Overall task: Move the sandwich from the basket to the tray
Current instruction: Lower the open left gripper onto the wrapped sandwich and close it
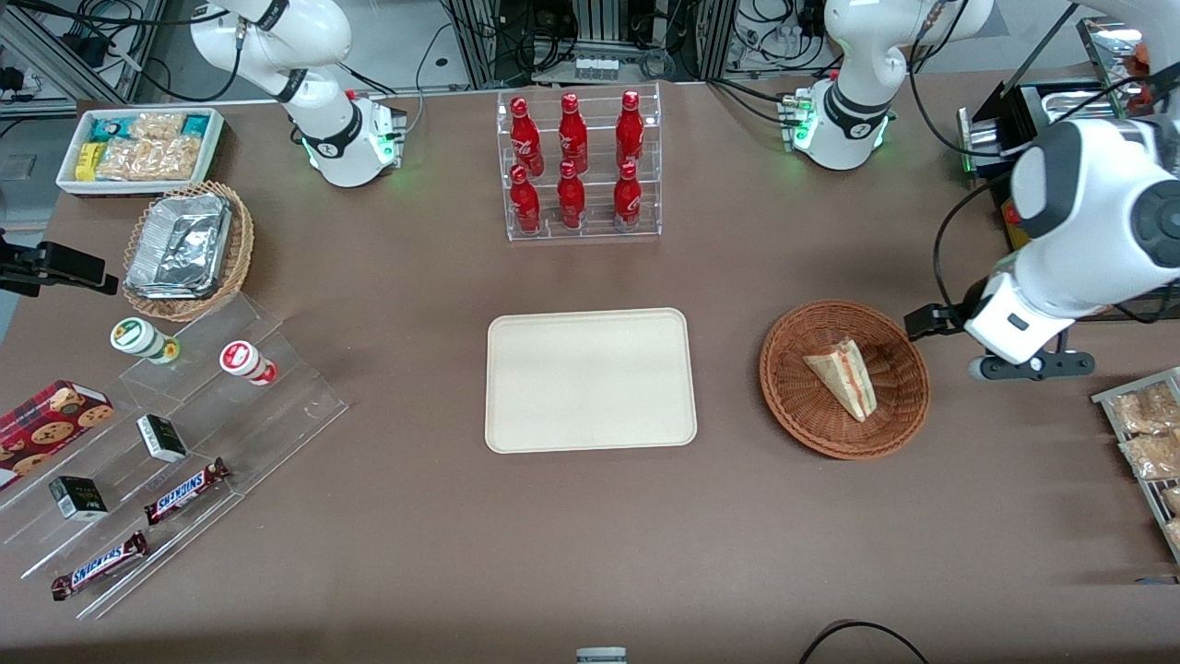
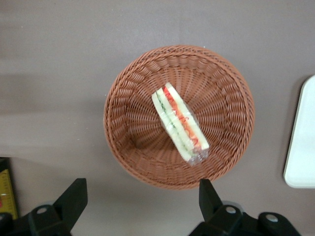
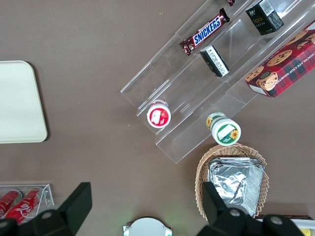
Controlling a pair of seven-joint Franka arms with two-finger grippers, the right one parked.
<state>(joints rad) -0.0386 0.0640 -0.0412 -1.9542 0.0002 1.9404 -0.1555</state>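
Here, the sandwich (image 1: 844, 376) lies on its side inside the reddish-brown wicker basket (image 1: 795, 401), right of centre in the front view, its red and green filling plain from the wrist camera. Mid-frame, the cream tray (image 1: 590, 380) sits bare beside the basket, nearer the parked arm's end. The left arm's gripper (image 2: 142, 197) hangs above the table just beside the basket's rim, fingers (image 2: 74, 196) spread wide and holding nothing. A clear rack of red bottles (image 1: 579, 164) stands at upper centre.
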